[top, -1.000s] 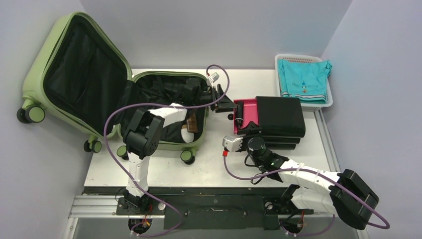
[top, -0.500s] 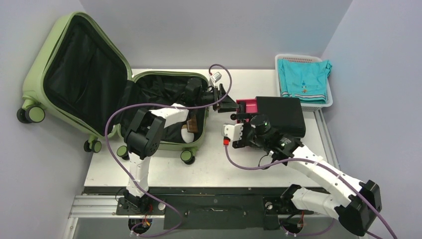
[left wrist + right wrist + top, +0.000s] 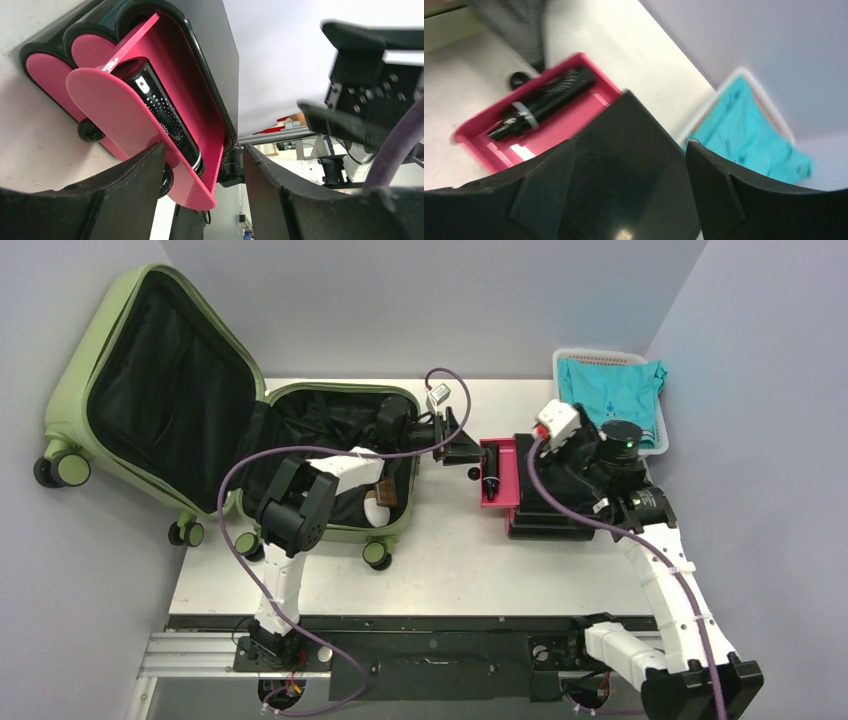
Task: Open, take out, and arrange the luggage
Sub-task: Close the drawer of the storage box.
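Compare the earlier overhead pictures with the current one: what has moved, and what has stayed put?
The right gripper swung from the near side of the black hard case with a pink-red side across to its far right end, beside the white mesh plastic basket. The left gripper edged slightly right. Nothing was visibly grasped or released. The open olive-green hard-shell suitcase and the basket stayed put.

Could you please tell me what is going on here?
The green suitcase lies open at the left of the table. The left gripper reaches across it, jaws open at the pink drawer of a black case. The right gripper hovers open over that case, near a basket of teal clothing.
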Robot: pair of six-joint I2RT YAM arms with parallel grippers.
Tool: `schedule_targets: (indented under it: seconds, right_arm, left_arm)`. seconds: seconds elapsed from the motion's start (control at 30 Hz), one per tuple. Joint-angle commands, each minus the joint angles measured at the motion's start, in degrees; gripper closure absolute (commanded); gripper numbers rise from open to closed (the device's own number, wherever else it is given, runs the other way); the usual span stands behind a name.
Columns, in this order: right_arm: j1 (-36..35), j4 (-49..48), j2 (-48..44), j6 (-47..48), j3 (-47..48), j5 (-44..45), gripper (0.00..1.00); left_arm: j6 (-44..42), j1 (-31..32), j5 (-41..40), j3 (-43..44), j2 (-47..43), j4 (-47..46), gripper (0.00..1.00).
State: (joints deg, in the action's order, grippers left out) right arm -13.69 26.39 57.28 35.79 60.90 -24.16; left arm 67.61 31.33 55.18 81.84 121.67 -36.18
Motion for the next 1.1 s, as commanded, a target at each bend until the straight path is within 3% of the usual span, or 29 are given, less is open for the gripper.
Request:
schedule_targets:
  seconds: [0.0,0.1,0.27,0.83,1.07]
  right_arm:
    - [11.6,-12.3,1.8,-16.4,-3.1,-4.6,0.24]
    - [21.4,-14.7,5.2,-22.3,-2.8,-7.8,0.25]
    - [29.0,-10.2,12.3,-24.5,-0.1,-13.4,0.28]
    - [30.5,-3.3,19.1,-21.1,-0.3,-19.9,0.33]
    - [30.8,-3.3,19.0,-21.0,-0.2,-20.0,0.34]
  left_arm:
    - [1.6,1.8,1.3,3.5,0.9,-4.5,0.45]
    - [2.4,2.7,1.4,4.3,1.7,-5.4,0.45]
    - [3.8,4.3,1.6,6.1,3.0,-6.7,0.45]
    - [6.5,9.0,1.8,18.5,12.5,-7.0,0.45]
    - [8.5,9.2,2.3,18.2,13.1,-9.4,0.44]
